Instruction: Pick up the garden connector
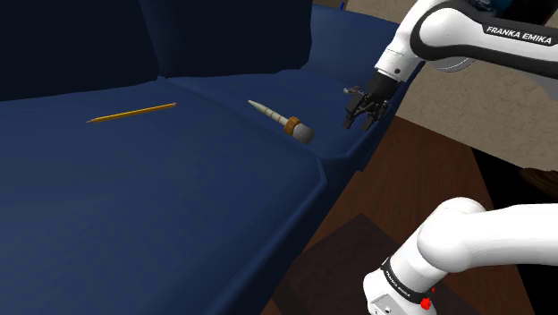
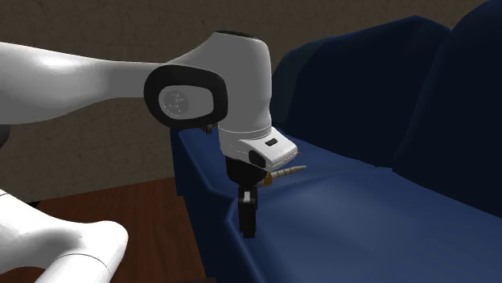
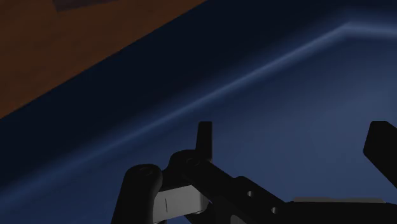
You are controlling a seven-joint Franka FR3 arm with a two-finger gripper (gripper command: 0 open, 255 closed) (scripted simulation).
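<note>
Reaching stage: the approach, by my reckoning; nothing is grasped yet.
End effector: the end effector [image 1: 361, 123] hangs over the front edge of the blue sofa [image 1: 179, 206] at the upper right of the shoulder view. Its fingers are spread wide with only cushion between them, so it holds nothing.
Garden connector: the garden connector [image 1: 283, 119] lies flat on the sofa seat, just right of centre in the upper half of the shoulder view. Its pale tapered tip points to the upper left and its brass-coloured ring and grey end point towards the end effector. It is near the fingers but apart from them.
Pencil: a yellow pencil [image 1: 132, 113] lies further left on the seat, well apart from the connector.
Next move: it likely calls for sliding left over the seat, setting the fingers across the connector's body, then lowering before closing.
</note>
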